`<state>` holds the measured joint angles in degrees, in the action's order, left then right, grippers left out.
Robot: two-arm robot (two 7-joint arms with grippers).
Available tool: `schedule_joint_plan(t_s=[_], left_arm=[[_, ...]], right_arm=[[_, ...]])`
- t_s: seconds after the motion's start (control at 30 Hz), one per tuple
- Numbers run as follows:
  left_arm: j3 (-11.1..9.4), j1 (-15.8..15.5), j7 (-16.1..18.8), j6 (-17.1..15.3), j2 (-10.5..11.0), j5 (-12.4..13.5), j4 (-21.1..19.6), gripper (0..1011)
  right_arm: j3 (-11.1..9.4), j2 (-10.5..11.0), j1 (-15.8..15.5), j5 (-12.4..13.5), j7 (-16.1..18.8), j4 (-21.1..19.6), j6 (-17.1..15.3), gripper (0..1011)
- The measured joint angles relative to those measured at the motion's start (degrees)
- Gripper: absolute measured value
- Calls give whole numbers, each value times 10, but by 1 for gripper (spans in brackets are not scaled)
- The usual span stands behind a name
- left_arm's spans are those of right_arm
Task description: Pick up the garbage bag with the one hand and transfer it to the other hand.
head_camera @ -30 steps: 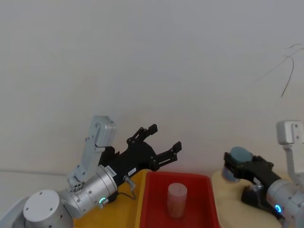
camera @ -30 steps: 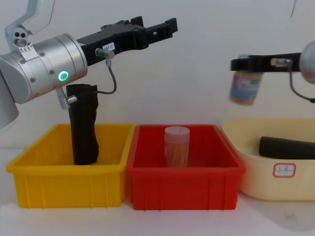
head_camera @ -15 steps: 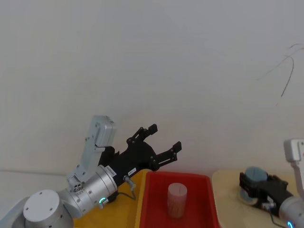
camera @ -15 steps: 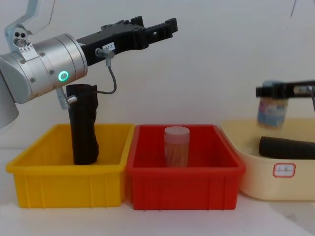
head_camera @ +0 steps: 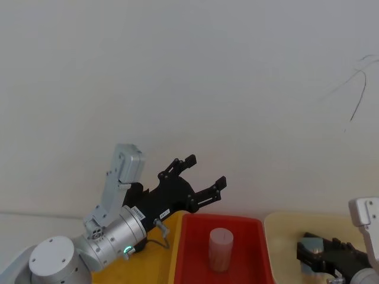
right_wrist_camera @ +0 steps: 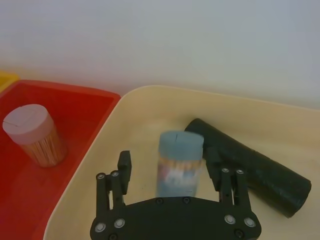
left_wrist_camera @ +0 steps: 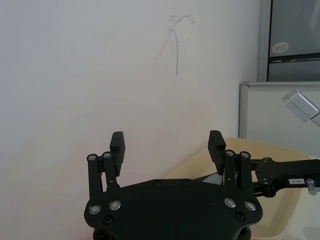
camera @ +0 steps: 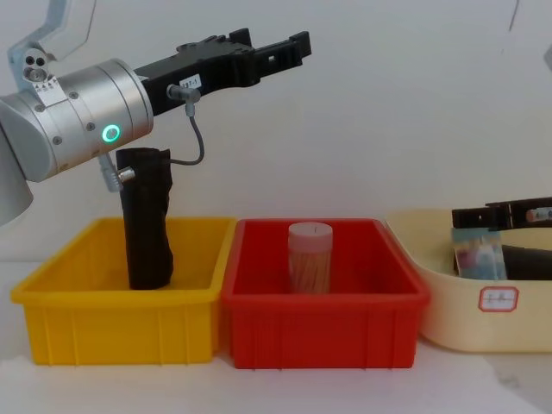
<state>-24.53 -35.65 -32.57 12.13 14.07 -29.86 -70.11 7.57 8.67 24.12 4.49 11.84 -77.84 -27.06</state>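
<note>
Left of the red bin (camera: 323,332), touching it side to side on the white desk (camera: 259,390): yellow bin (camera: 112,332), with the garbage bag (camera: 147,220) standing upright inside, near its back wall. Black wrinkled roll, taller than the bin's rim by far, untouched by either arm.

Above the red bin's left edge, well clear of the bag: left end effector (camera: 272,43), on the silver wrist with the green glowing ring (camera: 110,134), held high and pointing across toward the right. Fingers spread wide, nothing between them, plain in the left wrist view (left_wrist_camera: 166,140) and in the head view (head_camera: 206,170). Small white tag (camera: 188,82) on its black body, printing too small to read.

Inside the red bin, about the middle: clear jar with a pale pink lid (camera: 310,256), full of thin wooden sticks, upright.

Right of the red bin, just beside it: cream tub (camera: 431,319) bearing a white sticker with a red border (camera: 498,298), writing not legible. Down in that tub: right end effector (right_wrist_camera: 169,156), fingers parted on either side of a jar with a grey-blue lid (right_wrist_camera: 180,165), a gap showing at one finger at least. Colourful printed wrapper on that jar, wording blurred. Just behind it, lying flat in the tub: second black roll (right_wrist_camera: 250,167).
</note>
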Motion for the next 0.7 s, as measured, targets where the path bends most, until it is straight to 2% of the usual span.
schedule_joint_plan(t_s=[0.13,0.43,0.7], left_arm=[[0,0,0,0,0,0,0,1002],[0,0,0,0,0,0,0,1002],[0,0,0,0,0,0,0,1002]], right_arm=[[-5,-3,-3,0,-5,-1,10,996],[-17,-12,2,8,-12,-10,39,1000],[-20,-16,-1,23,-5,-36,44,1000]])
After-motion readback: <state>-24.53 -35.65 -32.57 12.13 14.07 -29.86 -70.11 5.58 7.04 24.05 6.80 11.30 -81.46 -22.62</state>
